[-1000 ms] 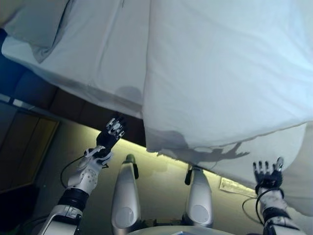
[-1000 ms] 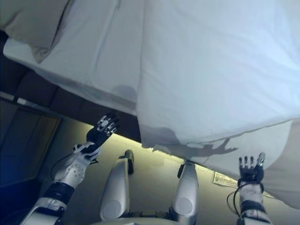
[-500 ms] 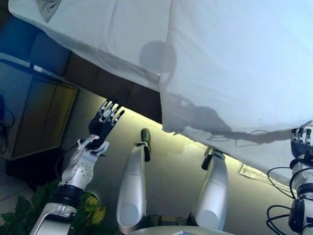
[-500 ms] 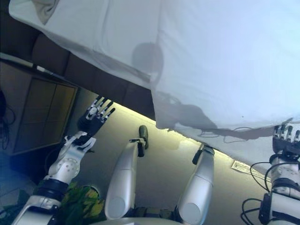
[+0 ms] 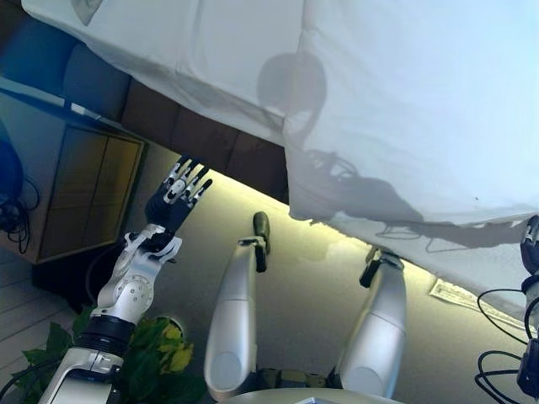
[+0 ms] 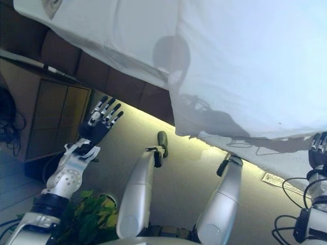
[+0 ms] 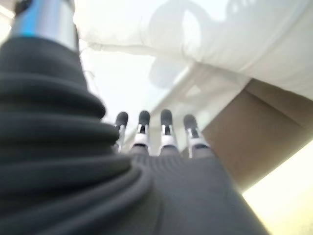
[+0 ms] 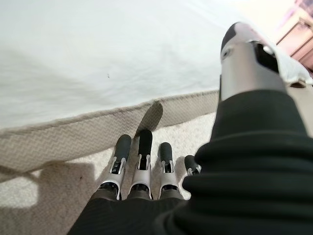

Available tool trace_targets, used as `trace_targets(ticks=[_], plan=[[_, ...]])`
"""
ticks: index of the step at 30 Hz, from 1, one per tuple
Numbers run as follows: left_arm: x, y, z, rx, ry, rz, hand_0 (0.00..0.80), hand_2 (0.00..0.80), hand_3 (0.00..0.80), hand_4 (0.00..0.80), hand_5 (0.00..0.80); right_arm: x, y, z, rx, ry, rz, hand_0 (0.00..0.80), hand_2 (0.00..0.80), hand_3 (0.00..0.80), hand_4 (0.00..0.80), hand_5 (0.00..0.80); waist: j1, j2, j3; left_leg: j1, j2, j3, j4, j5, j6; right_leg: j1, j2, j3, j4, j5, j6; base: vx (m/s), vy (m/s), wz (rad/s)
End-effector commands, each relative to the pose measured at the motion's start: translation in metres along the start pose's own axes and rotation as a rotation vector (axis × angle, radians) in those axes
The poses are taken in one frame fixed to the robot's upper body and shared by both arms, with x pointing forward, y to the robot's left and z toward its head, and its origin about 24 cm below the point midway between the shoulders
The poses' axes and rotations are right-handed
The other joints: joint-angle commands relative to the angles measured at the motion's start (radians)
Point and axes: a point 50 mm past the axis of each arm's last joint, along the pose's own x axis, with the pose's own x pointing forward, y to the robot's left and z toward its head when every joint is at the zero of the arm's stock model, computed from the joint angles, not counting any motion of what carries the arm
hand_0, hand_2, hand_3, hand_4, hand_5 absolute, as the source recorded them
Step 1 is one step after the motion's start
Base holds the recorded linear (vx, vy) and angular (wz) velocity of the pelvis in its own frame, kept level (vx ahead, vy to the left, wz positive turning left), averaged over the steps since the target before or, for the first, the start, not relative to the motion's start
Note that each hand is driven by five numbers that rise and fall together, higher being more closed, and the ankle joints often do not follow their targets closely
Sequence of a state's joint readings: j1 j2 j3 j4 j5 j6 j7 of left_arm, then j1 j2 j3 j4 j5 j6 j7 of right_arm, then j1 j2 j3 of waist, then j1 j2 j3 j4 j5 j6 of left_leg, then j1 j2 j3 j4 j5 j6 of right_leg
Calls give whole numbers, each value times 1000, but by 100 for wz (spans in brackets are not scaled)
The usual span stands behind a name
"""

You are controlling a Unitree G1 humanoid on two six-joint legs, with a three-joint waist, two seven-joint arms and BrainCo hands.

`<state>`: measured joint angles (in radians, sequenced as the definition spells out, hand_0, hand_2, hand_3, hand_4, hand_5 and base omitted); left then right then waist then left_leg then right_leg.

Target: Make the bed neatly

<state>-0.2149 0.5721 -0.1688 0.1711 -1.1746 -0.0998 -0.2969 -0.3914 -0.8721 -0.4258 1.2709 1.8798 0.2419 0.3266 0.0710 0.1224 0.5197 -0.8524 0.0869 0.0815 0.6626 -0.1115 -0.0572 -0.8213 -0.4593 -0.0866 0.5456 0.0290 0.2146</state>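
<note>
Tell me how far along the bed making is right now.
Early stage. The white duvet lies spread over part of the bed, but its near edge hangs over the side and the sheet beside it is uncovered. Nothing is in hand: the left hand is open in the air short of the bed, and the right hand is open near the mattress edge. Grasping, pulling and smoothing the duvet remain.

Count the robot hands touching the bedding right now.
0. The left hand hangs open over the floor beside the dark bed base, clear of the white duvet. The right hand sits open just below the duvet's hanging edge, fingers straight in its wrist view, gripping nothing.
</note>
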Motion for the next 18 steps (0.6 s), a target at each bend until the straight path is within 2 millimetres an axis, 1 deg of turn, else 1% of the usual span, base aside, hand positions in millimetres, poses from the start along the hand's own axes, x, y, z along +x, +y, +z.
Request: trace_targets(ticks=[1,4,5,8,12,13,14,15,16,17,18], plan=[[4,-6,10,-41,-70,-29,0,0,0,0,0,2,20,16,-6,-33,99,0,0,0,0,0,7,35,-13,43,136,-120,-101,95,-139,-101,-38,14,133,14,34,36,-55,7],[3,-8,12,-55,-65,-44,0,0,0,0,0,5,30,12,-44,-6,149,0,0,0,0,0,15,36,-15,38,131,-126,-107,101,-136,-107,-37,13,146,5,31,71,-59,7],[3,-8,11,-57,-61,-46,0,0,0,0,0,6,32,12,-48,-2,155,0,0,0,0,0,20,35,-22,45,133,-130,-102,76,-139,-100,-37,16,162,-24,39,139,-62,9],[1,-7,10,-62,-44,-46,0,0,0,0,0,8,37,10,-60,8,181,0,0,0,0,0,33,33,-31,41,129,-139,-107,83,-139,-100,-35,12,181,-37,37,83,-58,14],[0,-4,13,-44,-33,-48,0,0,0,0,0,10,43,6,-56,17,202,0,0,0,0,0,48,18,-36,31,125,-152,-110,92,-135,-97,-34,-1,193,-43,35,34,-88,19],[1,-4,15,-35,-31,-49,0,0,0,0,0,11,45,5,-51,19,209,245,245,245,245,245,54,13,-38,27,125,-156,-110,94,-134,-97,-34,-4,197,-44,35,32,-115,20],[1,-3,17,-29,-30,-50,0,0,0,0,0,12,47,3,-44,21,214,439,439,439,439,439,57,8,-39,23,124,-158,-111,95,-134,-97,-35,-8,197,-44,35,21,-104,23],[1,-2,18,-24,-27,-51,0,0,0,0,0,13,48,2,-39,21,213,609,609,609,609,609,61,5,-41,19,124,-161,-111,97,-134,-96,-36,-12,196,-43,36,-70,-79,22],[1,-2,20,-18,-23,-52,0,0,0,0,0,14,51,1,-32,19,212,750,750,750,750,750,65,2,-37,6,122,-160,-113,123,-130,-104,-39,-21,190,-19,26,22,-80,23],[2,-1,20,-15,-20,-52,0,0,0,0,0,15,52,0,-24,18,208,800,800,800,800,800,68,0,-44,10,123,-163,-108,97,-134,-99,-39,-18,201,-44,37,24,-74,17],[2,-1,22,-10,-14,-54,0,0,0,0,0,16,54,0,-11,13,200,800,800,800,800,800,72,-2,-47,6,123,-165,-106,97,-134,-100,-41,-21,203,-44,37,108,-76,13]])
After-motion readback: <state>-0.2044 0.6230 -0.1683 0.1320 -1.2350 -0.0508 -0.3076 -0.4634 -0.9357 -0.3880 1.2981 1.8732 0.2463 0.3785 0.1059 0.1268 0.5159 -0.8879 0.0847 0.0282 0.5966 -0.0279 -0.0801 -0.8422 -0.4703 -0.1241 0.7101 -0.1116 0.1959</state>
